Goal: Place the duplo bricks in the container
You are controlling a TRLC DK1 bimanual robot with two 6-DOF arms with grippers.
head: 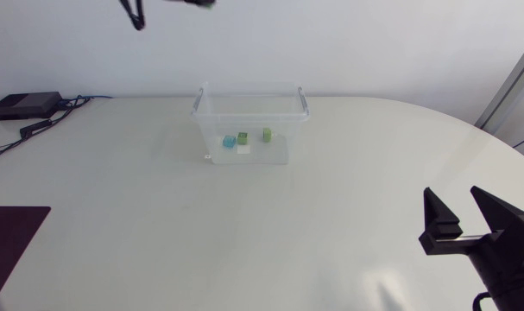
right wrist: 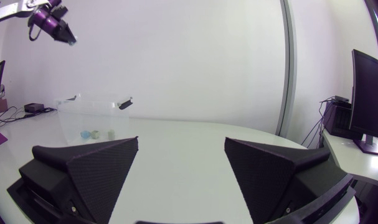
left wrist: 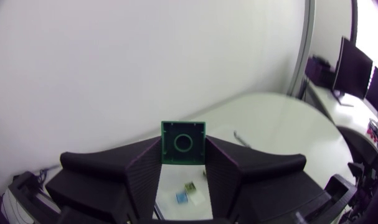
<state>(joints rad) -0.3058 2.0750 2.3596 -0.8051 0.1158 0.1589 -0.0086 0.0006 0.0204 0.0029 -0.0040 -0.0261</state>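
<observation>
Three duplo bricks [head: 243, 140] lie in the container [head: 249, 108]; my left gripper [left wrist: 184, 163], raised above it, is clamped on a green brick [left wrist: 184, 142] not yet deposited, while my right gripper [right wrist: 181, 163] stands apart, empty, near the table edge.

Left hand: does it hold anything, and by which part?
The left hand holds a green brick by two opposite sides, with its hollow underside showing.

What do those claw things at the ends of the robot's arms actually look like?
Both look alike. The left gripper and the right gripper each have two broad, wedge-shaped fingers in matte black, with finely textured faces. A black cable loop shows on each of them.
</observation>
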